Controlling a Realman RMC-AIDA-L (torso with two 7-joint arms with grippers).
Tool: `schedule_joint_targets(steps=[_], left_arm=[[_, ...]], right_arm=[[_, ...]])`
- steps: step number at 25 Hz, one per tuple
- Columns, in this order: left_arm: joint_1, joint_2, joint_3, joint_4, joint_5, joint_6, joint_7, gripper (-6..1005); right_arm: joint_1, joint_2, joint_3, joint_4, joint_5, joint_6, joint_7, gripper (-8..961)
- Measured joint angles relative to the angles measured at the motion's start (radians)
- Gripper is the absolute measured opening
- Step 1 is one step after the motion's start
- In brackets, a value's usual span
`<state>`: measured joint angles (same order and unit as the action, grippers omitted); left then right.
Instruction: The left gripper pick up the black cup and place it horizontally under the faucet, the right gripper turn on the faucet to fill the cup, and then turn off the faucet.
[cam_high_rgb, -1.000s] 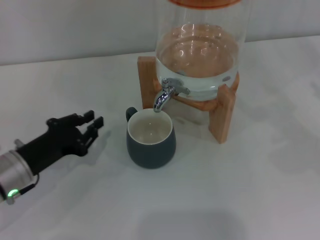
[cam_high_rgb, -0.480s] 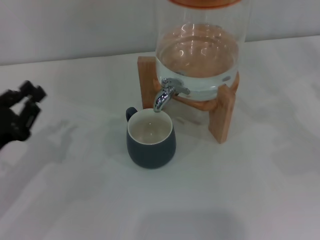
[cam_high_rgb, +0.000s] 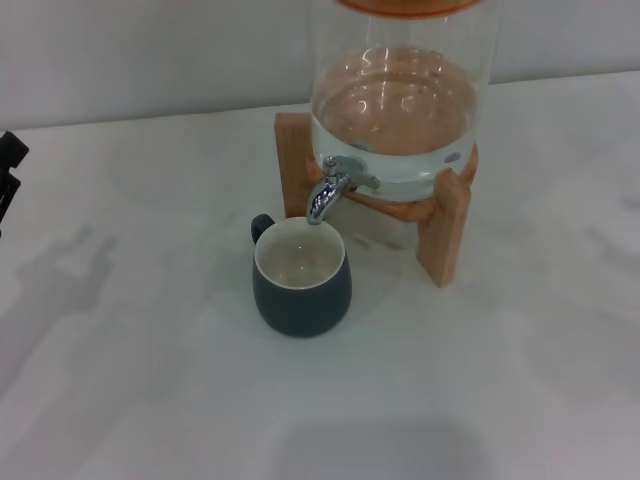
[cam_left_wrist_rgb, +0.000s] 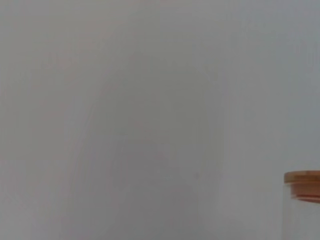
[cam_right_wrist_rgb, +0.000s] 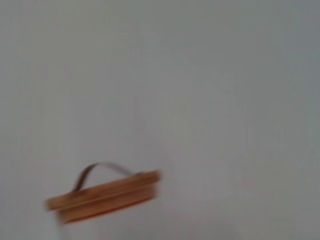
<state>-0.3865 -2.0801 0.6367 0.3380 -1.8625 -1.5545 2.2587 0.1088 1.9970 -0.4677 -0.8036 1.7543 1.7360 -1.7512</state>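
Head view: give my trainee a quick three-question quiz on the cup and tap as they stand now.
1. True or false: the black cup stands upright on the white table with its mouth under the spout of the faucet.
2. Where is the left gripper? A) clamped on the cup's handle B) at the far left edge of the head view, apart from the cup C) on the faucet lever
3. Fill in: the glass dispenser rests on a ______ stand.

Key: 1 true; 2 B; 3 wooden. The right gripper shows in no view.
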Motion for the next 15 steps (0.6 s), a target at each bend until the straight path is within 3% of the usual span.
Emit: schedule_joint_targets(steps=[4,6,8,11,15], left_arm=[[-0.004,0.000,0.000,0.006,-0.002,0.006,-0.004,343],[-0.006,0.000,0.000,0.007,-0.007,0.018,-0.013,358],[-0.007,0.001,0.000,0.007,-0.009,0.044,-0.032,373],[-0.005,0.001,0.000,0.007,-0.009,0.085,-0.057,395],[0.010,-0.001,0.000,0.007,-0.024,0.099,-0.061,453]], right_arm=[[-0.010,0.006,-0.169,-0.029,0.005,0.003,0.016,804],[0.013,0.007,-0.303,-0.039,0.001,-0.015,0.024,801],[0.026,0.007,-0.356,-0.053,-0.008,-0.029,0.030,799],[0.031,0.009,-0.498,-0.153,-0.049,-0.120,0.079,794],[-0.021,0.010,-0.671,-0.328,-0.046,-0.278,0.145,788]])
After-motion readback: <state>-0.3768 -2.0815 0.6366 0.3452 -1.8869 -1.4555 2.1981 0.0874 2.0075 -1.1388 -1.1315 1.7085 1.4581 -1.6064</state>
